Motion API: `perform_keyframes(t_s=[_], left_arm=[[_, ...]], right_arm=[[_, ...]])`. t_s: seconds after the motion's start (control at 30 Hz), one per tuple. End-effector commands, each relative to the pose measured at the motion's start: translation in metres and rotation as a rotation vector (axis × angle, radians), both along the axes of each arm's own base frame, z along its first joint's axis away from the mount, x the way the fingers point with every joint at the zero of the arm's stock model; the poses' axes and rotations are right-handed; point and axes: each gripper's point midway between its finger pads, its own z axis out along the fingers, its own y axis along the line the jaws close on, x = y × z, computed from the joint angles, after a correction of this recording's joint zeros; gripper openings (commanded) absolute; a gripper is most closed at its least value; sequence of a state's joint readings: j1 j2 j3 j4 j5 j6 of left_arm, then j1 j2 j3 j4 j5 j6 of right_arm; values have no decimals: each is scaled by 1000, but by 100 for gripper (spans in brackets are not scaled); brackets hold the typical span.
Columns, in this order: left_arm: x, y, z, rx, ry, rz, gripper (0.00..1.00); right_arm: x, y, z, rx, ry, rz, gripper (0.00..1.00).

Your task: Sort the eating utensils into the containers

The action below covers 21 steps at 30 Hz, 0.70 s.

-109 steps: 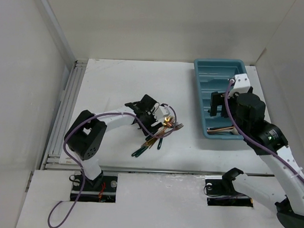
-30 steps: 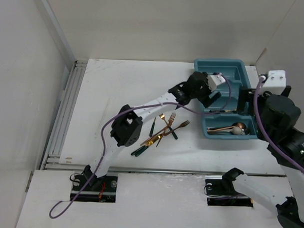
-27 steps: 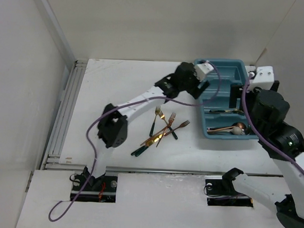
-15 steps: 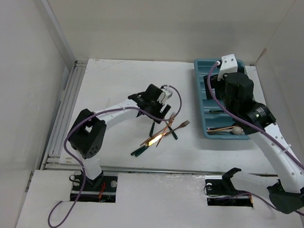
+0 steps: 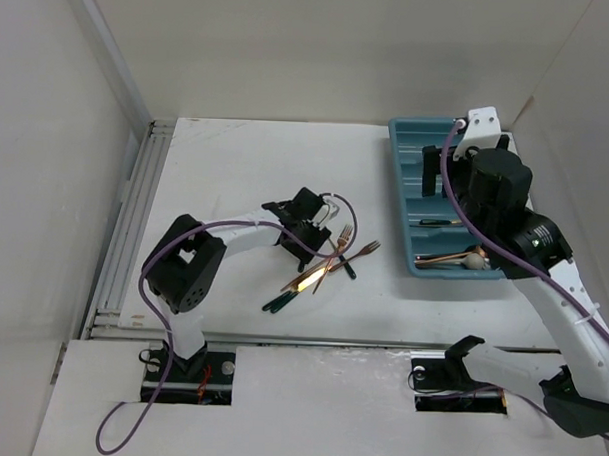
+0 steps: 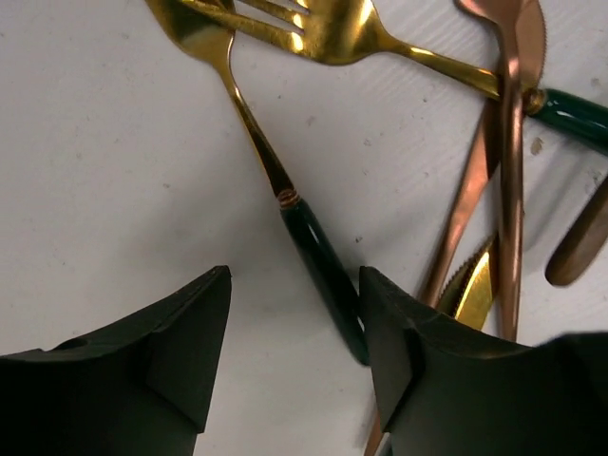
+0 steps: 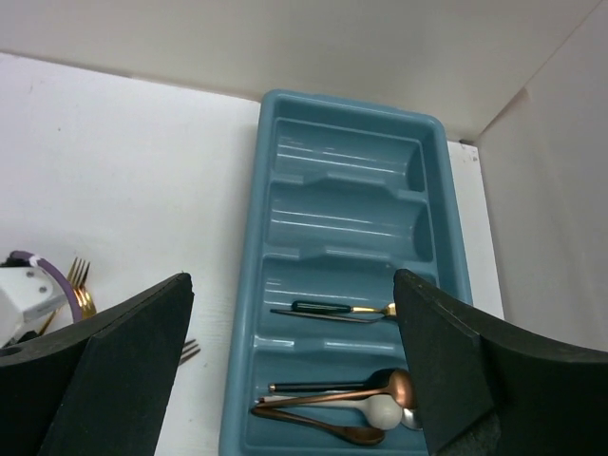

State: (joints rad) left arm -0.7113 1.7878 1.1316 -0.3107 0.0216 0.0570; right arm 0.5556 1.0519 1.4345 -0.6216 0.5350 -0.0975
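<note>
Several copper and gold utensils (image 5: 328, 261) lie crossed on the white table. My left gripper (image 5: 306, 233) is low over the pile, open and empty. In the left wrist view its jaws (image 6: 294, 275) straddle the end of the dark green handle of a gold fork (image 6: 318, 261), which lies close to the right finger (image 6: 399, 361). My right gripper (image 5: 436, 173) hangs open and empty above the teal tray (image 5: 428, 132). In the right wrist view (image 7: 290, 285), the nearest slot holds several spoons (image 7: 380, 399) and the second slot a green-handled utensil (image 7: 332, 309).
A second gold fork (image 6: 332, 28) and a copper knife (image 6: 513, 142) cross just beyond the left jaws. The tray's two far slots (image 7: 342, 180) hold nothing. White walls enclose the table, with a metal rail (image 5: 135, 212) along its left side.
My left arm reached to the tray, then came back to the pile and lowered over it. A green-handled utensil now lies in the second slot. My right arm shifted above the tray.
</note>
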Motion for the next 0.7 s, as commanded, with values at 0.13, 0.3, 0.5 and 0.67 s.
perform_keyframes(t_s=[0.13,0.3,0.5,0.67], left_arm=[[23,-7,-22,22,-20,-11,36],[15,7,-43,82,46,14,0],[73,31,-1,87,-98,172,0],[167,3,98,-18,-391,193,0]], right_arm=[[-16,-17,17,78,-43,-64,91],[-21,-26,24,76,-55,-98,88],[-18,-26,27,88,-76,-106,87],[-18,-25,26,87,-99,-94,85]])
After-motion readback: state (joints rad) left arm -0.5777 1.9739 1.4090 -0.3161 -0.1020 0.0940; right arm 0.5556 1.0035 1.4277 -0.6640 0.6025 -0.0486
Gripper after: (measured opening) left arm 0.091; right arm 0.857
